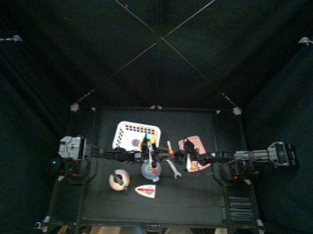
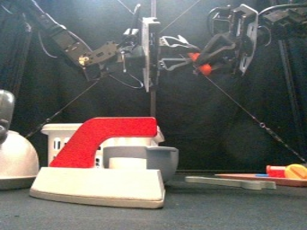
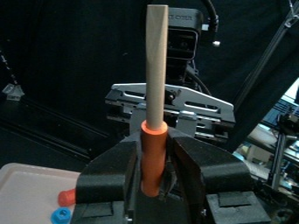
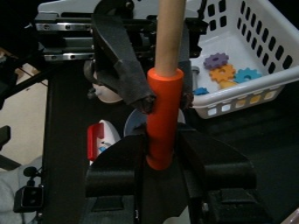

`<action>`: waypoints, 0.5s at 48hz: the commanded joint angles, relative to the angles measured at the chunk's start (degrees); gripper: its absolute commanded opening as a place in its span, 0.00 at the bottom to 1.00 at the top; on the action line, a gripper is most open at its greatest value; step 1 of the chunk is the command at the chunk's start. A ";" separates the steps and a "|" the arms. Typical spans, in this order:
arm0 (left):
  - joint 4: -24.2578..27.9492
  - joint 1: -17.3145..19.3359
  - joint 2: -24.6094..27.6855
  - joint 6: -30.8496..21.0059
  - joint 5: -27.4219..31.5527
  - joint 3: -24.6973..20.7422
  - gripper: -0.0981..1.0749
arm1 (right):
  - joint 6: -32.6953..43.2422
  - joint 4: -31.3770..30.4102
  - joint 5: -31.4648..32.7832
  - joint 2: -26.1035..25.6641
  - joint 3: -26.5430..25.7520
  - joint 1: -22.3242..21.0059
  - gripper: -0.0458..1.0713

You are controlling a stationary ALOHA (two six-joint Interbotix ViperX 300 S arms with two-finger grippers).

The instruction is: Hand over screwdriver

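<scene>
The handover is judged to be at its midpoint. The slim orange-handled, tan-shafted screwdriver (image 3: 156,87) is held upright in the air between both sets of fingers. The fingers of the right gripper (image 4: 167,166) are pinched on the orange handle, while those of the left gripper (image 3: 156,179) are spread on either side of it. Withdrawal of the left arm is left. One screwdriver, two grippers and one white plastic basket (image 4: 251,52) are counted.

Upright screwdriver (image 3: 156,105) (orange grip) between jaws
</scene>
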 commanded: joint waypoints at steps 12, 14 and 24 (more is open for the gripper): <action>-0.09 0.00 -1.49 0.18 -0.62 0.97 0.96 | -0.26 1.93 -0.26 -0.70 0.18 0.00 0.40; -0.09 0.00 -1.58 0.18 -0.62 1.05 0.96 | -0.35 1.93 -0.26 -0.70 0.18 0.00 0.40; -0.88 0.00 -1.93 0.09 -0.62 1.76 0.96 | 0.09 3.25 -0.26 -0.53 0.62 0.00 0.40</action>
